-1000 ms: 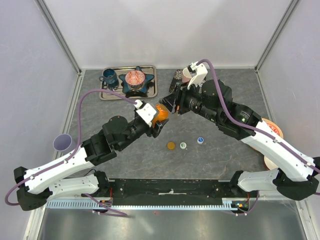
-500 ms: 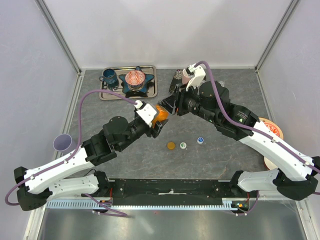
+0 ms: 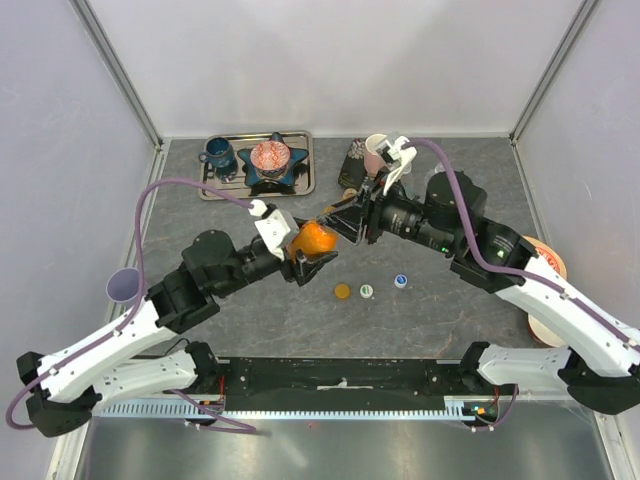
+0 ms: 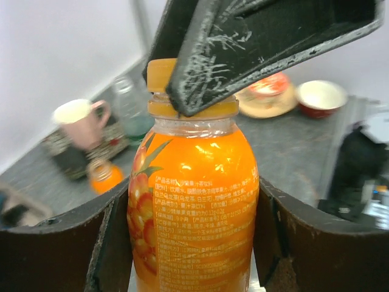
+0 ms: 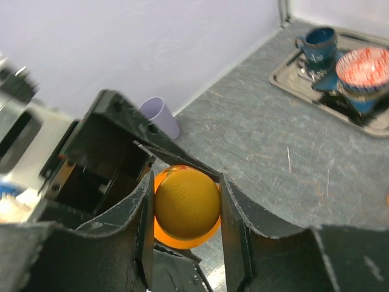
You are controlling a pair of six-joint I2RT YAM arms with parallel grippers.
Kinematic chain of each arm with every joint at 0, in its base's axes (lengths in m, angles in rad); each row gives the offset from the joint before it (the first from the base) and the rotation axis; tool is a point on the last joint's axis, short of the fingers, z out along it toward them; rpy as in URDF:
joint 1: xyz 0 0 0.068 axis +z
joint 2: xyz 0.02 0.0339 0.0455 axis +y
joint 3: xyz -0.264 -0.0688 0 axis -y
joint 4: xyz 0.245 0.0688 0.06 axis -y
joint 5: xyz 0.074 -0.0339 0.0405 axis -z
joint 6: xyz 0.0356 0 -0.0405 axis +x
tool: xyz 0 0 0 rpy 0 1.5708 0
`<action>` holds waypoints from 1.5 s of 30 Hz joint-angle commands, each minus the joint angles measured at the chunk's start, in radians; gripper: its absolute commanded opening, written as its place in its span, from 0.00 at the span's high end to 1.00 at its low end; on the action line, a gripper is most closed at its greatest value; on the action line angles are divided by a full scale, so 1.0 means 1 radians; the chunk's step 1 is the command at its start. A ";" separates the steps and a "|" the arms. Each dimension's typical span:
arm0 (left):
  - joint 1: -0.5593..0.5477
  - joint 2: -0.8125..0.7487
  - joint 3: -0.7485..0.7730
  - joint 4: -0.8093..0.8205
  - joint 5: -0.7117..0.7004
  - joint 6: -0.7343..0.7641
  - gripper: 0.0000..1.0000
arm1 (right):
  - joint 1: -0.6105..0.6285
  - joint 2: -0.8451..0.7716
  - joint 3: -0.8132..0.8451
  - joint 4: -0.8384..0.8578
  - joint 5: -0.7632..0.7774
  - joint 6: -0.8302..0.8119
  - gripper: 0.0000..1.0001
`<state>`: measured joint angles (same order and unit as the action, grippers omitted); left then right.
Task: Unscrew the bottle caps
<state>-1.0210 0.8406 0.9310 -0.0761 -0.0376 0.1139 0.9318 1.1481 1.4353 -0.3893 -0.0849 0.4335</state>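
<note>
My left gripper point(image 3: 305, 252) is shut on a short orange bottle point(image 3: 312, 240) and holds it above the table. In the left wrist view the fingers press both sides of the bottle point(image 4: 193, 201). My right gripper point(image 3: 335, 217) is shut on its orange cap point(image 5: 186, 202), one finger on each side. That cap point(image 4: 159, 74) is half hidden by a right finger in the left wrist view. Three loose caps lie on the table: orange point(image 3: 342, 291), white with green point(image 3: 367, 291), blue with white point(image 3: 401, 281). A second orange bottle point(image 4: 103, 175) and a clear bottle point(image 4: 130, 109) stand behind.
A metal tray point(image 3: 225, 192) at the back left holds a blue mug point(image 3: 217, 155) and a patterned bowl point(image 3: 270, 157). A pink mug point(image 3: 375, 150) stands at the back middle. A purple cup point(image 3: 125, 285) is at the left. Patterned plates point(image 3: 548, 258) lie at the right.
The left gripper has lifted the orange bottle and drawn it a little towards the near left. The right gripper followed it, turned at the wrist and now sits over the cap.
</note>
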 commanded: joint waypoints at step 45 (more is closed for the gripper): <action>0.384 -0.439 -0.170 -0.117 0.047 -0.336 0.61 | 0.018 0.276 -0.518 0.311 0.148 0.024 1.00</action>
<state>-0.6399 0.4362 0.7834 -0.0978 0.1390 -0.2893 0.9451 1.3327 0.9020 -0.2417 0.1005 0.3851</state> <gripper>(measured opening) 0.701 0.456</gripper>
